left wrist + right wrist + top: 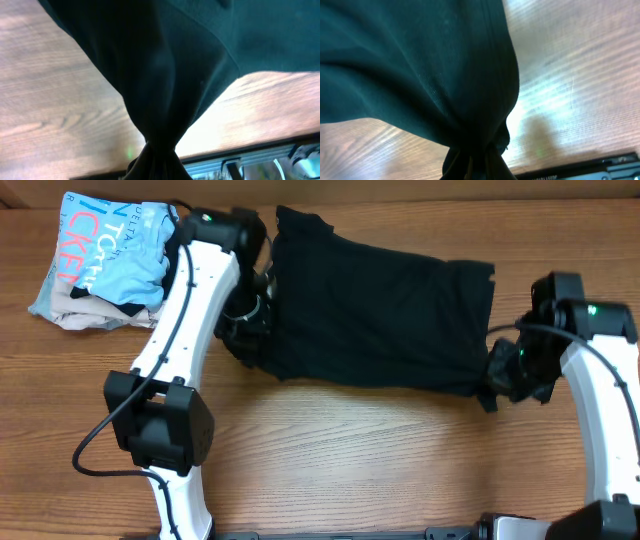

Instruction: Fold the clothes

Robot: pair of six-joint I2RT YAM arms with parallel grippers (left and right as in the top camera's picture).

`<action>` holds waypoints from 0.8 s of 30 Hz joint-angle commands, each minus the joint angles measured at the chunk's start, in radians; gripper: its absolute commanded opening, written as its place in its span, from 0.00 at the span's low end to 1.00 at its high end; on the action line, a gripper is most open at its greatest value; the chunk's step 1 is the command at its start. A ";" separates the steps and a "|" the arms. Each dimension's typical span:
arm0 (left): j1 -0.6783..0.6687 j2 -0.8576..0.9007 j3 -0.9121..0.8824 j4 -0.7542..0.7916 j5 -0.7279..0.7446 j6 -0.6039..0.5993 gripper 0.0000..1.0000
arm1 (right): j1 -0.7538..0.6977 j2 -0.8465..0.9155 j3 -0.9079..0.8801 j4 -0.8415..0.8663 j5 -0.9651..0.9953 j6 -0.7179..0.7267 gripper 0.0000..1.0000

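Shirt (380,320) right of garment pile (100,265)

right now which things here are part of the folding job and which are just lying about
In the job:
black shirt, stretched between the two arms
left gripper, shut on one end of it
right gripper, shut on the other end

Lying about:
pile of light-blue, white and beige garments, untouched, on the far side of the left arm

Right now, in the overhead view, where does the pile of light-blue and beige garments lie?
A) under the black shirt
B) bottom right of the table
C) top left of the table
C: the pile sits at the top left, well apart from the black shirt.
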 commanded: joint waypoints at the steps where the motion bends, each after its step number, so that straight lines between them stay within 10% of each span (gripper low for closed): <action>1: -0.023 -0.027 -0.108 0.013 -0.068 -0.067 0.04 | -0.002 -0.029 -0.119 0.029 0.016 0.046 0.06; 24: -0.021 -0.032 -0.145 0.463 -0.140 -0.172 0.04 | -0.003 -0.029 -0.240 0.435 0.017 0.187 0.04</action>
